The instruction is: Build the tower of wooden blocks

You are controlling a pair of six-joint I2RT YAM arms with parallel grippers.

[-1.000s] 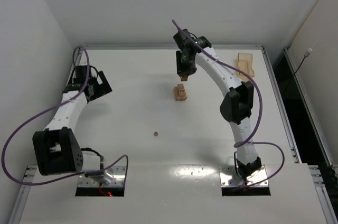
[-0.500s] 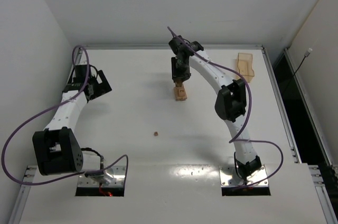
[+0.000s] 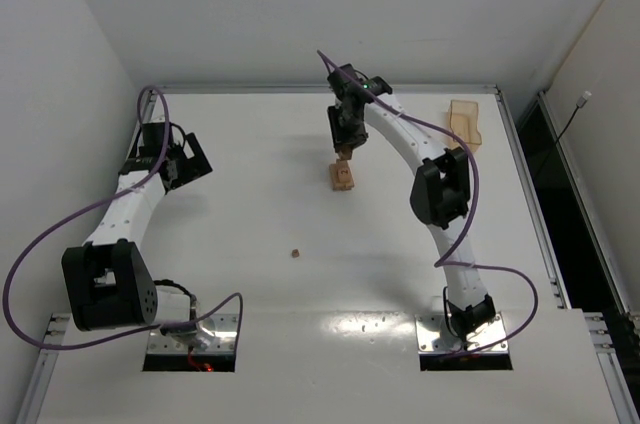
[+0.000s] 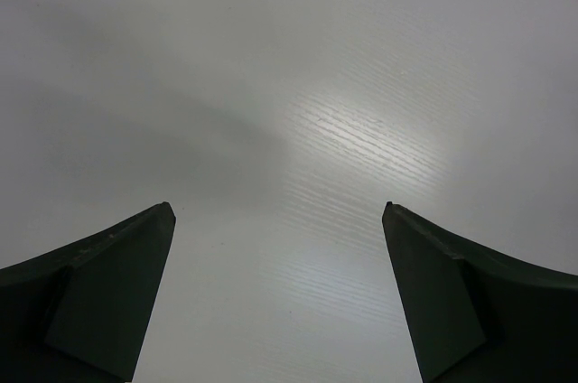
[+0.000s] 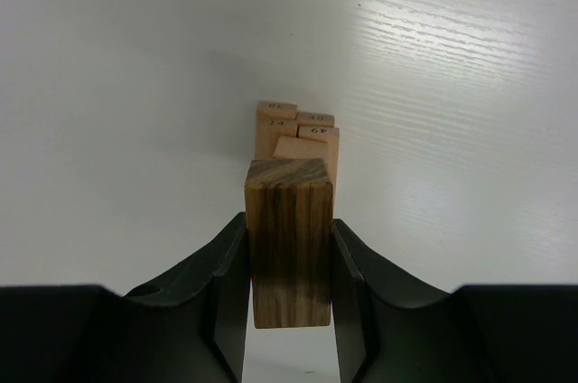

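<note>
Notably, the clamped wood block (image 5: 289, 240) shows dark, streaky grain.

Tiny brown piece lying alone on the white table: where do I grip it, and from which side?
Probably straight down from above, pinching two opposite sides of the tiny brown piece. It lies low and alone on the white table, nothing crowding it. Its exact shape is too small to tell.
</note>
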